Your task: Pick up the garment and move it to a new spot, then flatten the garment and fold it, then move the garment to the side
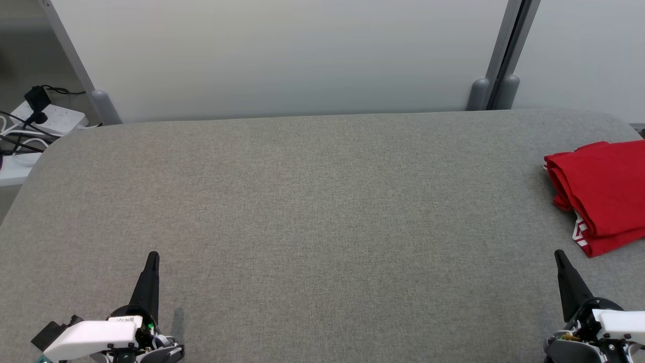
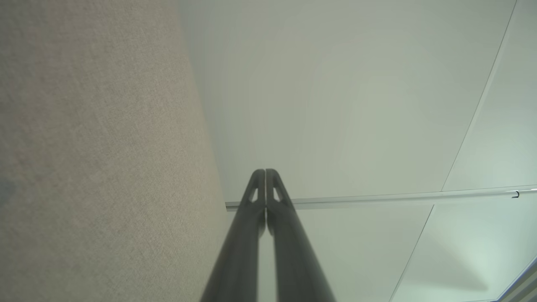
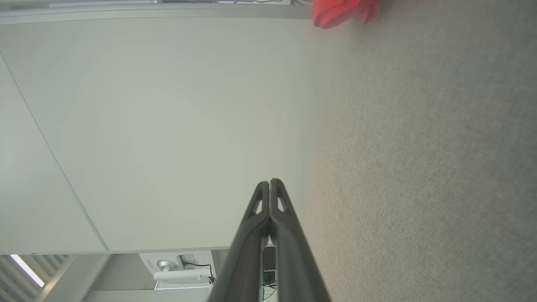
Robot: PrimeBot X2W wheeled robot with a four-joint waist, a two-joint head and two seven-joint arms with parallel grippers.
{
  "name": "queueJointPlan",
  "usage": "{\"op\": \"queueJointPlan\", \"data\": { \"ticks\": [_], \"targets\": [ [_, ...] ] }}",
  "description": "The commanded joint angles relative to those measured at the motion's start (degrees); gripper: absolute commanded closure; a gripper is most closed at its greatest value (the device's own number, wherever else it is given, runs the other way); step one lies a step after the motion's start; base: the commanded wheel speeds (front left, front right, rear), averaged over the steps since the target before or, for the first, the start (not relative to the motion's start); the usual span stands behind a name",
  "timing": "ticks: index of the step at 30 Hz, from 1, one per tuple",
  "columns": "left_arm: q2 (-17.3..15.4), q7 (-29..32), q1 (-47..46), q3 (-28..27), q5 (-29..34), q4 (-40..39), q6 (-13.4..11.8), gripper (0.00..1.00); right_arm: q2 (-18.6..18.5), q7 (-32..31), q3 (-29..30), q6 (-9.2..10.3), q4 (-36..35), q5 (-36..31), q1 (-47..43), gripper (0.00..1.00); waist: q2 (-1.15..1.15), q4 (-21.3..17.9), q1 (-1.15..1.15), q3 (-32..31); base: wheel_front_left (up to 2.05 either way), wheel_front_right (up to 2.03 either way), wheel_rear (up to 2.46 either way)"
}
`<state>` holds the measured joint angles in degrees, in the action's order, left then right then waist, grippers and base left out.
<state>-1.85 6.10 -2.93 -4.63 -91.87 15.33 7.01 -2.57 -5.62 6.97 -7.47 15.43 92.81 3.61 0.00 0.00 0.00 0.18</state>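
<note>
Garment [image 1: 599, 194], red with white markings at the hem, folded into a layered stack at three o'clock in the head view, on the right-hand end of the grey table [image 1: 322, 201] and cut off by the frame's edge. Shows too as a red scrap at one o'clock in the right wrist view. Left gripper [image 1: 152, 258] at seven o'clock and right gripper [image 1: 559, 254] at five o'clock, above the table's near edge, both pointing toward twelve and well apart from each other. Pinched fully together in both wrist views, dark fingers [image 2: 247, 226] touching tip to tip, nothing between them. Right gripper near the stack's closest corner, not touching it. Judging by the lie of things: folding done, move to the side complete or all but. Chief hazard from here: a careless sweep of the right arm toward three o'clock, catching that near corner, dragging the layers open or shoving the stack toward the table's end. Margin left beyond the frame: impossible to tell. Second hazard: a fresh grab with tips closed, only poking and rucking the fabric, or a pinch on the top layer alone, peeling the fold apart on the lift. Power strip [image 1: 50, 118] and cables [image 1: 20, 141] at ten o'clock, off the table, well apart from any likely path.
</note>
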Motion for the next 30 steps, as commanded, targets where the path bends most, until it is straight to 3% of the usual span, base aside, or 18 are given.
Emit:
{"op": "queueJointPlan", "data": {
  "ticks": [1, 30],
  "targets": [
    [-1.0, 0.4, -3.3, -1.9, -0.3, -1.3, 0.5, 1.0, -0.7, -0.4, -1.0, -0.02, -1.4, -0.2, 2.5, 1.0, 0.0, 0.0, 0.0, 0.0, 0.0, 0.0, 0.0],
    [-1.0, 0.4, -3.3, -1.9, -0.3, -1.3, 0.5, 1.0, -0.6, -0.6, -0.8, -0.02, -1.4, -0.4, 2.5, 1.0, 0.0, 0.0, 0.0, 0.0, 0.0, 0.0, 0.0]
  ]
}}
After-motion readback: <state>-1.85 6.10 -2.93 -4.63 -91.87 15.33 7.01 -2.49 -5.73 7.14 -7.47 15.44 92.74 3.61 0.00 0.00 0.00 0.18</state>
